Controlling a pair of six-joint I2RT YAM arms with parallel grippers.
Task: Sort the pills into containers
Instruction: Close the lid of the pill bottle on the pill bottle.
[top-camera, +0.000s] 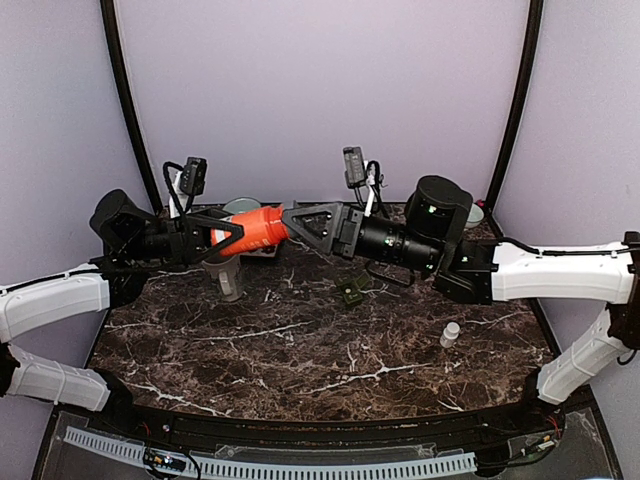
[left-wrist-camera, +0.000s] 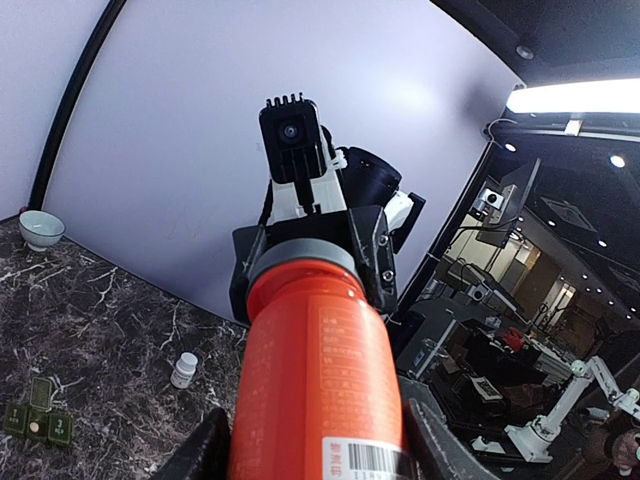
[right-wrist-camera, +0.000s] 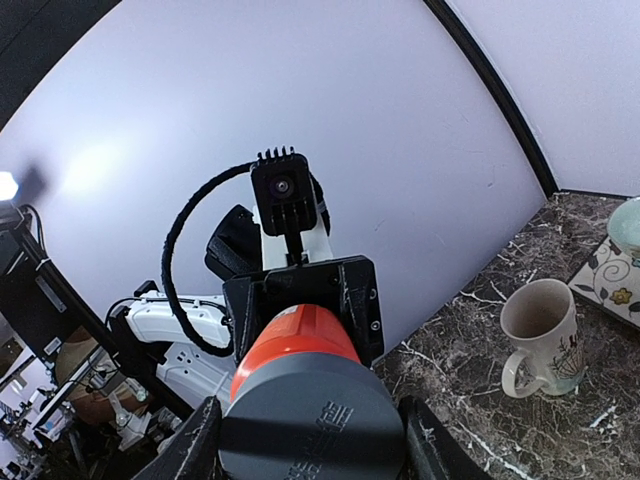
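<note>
A dark marble worktop (top-camera: 300, 350) fills the view from above. Over its far side the two arms meet, holding an orange pill bottle (top-camera: 258, 226) level in the air between them — the left claw (top-camera: 232, 230) is closed partway around the bottle's orange body, and the right claw (top-camera: 302, 222) is closed partway around its grey cap (right-wrist-camera: 310, 425). Below the bottle a pale mug (top-camera: 230, 278) stands upright on the worktop. Nearer the middle lies a green pill box (top-camera: 351, 292), and well to its right stands a small white vial (top-camera: 451, 333).
</note>
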